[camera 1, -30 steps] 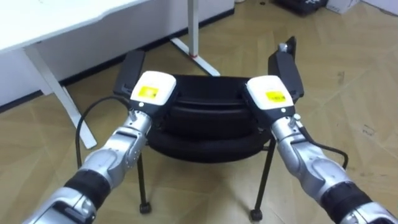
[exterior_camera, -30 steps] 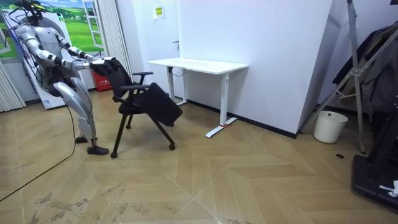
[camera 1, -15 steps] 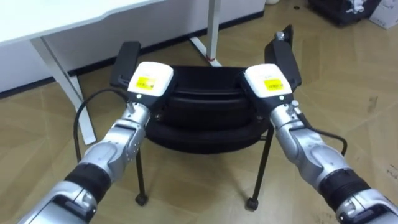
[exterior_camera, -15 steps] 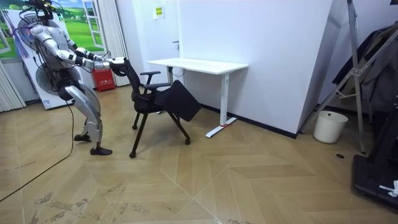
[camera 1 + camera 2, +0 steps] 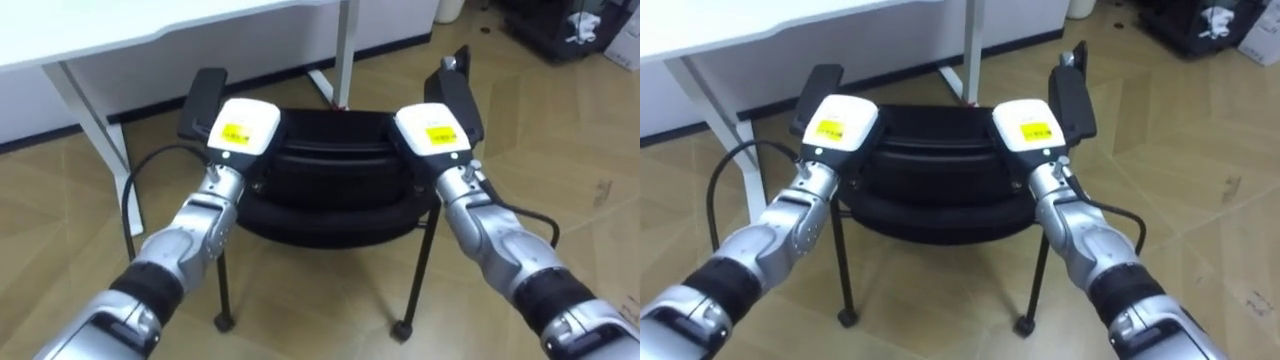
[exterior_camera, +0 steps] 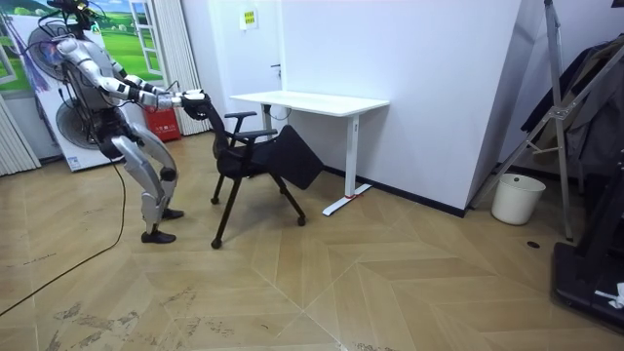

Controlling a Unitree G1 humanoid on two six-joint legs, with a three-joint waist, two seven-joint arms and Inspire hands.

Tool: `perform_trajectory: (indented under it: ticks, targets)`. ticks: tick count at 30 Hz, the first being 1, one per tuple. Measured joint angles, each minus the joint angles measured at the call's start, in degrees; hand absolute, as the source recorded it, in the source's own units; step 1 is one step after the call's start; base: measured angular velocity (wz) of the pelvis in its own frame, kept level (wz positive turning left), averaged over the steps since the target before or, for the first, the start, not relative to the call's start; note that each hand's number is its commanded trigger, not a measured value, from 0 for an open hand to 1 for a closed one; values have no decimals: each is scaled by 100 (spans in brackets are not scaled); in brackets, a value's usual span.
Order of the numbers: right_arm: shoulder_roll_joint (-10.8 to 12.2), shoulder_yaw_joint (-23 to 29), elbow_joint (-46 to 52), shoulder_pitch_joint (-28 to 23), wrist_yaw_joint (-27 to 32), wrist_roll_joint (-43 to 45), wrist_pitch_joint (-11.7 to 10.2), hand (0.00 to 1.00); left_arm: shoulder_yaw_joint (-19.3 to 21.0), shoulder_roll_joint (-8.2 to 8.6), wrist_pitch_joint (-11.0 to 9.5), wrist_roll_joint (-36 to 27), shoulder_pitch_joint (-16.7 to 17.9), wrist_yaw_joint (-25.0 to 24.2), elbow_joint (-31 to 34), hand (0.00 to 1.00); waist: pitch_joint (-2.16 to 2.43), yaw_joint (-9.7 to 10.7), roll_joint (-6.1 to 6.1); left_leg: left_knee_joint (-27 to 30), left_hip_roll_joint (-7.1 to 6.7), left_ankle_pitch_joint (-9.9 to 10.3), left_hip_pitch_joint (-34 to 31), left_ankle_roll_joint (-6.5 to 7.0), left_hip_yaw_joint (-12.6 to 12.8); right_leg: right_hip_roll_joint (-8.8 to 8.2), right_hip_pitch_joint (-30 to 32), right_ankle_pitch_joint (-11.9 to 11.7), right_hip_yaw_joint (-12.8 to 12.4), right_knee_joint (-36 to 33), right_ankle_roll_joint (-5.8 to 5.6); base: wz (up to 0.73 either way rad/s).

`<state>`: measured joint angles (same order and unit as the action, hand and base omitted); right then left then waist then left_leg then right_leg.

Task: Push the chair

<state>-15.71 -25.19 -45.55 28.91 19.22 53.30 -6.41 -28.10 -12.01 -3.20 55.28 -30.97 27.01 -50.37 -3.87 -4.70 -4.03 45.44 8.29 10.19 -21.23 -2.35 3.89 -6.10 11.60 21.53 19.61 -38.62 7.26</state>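
Black chair (image 5: 333, 170) stands close in front of the white desk (image 5: 90, 40), armrests toward it. Left hand (image 5: 243, 130) and right hand (image 5: 432, 128) sit on the backrest's top corners, palms down; can't tell whether either grips it. In the room view the robot stands upright behind the chair, arms stretched out.

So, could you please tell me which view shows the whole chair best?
The room view: the chair shows whole there, backrest to feet, near the white desk. Both eye views look down on its backrest, armrests and two legs.
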Motion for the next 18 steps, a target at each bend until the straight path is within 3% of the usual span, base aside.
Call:
perform_trajectory:
  ticks: [2, 3, 4, 8, 18]
  targets:
    - [-18, 10, 2, -34, 0, 4, 19, 100, -34, 40, 54, 2, 1, -8, 2, 100, 18, 39, 38, -1163, -121, -54, 31, -18, 244, -3, -96, 73, 29, -2, -47, 8]
    - [-14, 12, -2, -49, 0, 5, 25, 100, -41, 49, 63, 7, 13, -8, 4, 100, 15, 31, 38, -1313, -158, -187, 44, 6, 270, -5, -131, 98, 18, -5, -80, -8]
    - [3, 6, -14, -95, -6, 11, 25, 100, -50, 53, 72, 12, 77, -7, 22, 100, 53, 4, 31, -1434, -225, -356, 124, 52, 279, -12, -174, 109, -50, -5, -185, -16]
    - [-18, 2, 71, -101, 16, 15, 38, 100, -36, 73, 154, 11, 105, -11, 132, 100, 87, 21, 35, -1706, -396, -437, 245, 153, 381, -97, -203, 54, -106, 117, -258, -5]
    - [68, -102, 128, -67, 298, -157, 278, 100, -64, -43, 305, 89, 10, -96, 422, 100, 92, -75, -165, -1770, -408, -520, 189, 111, 380, -68, -243, 60, -20, 395, -259, 4]
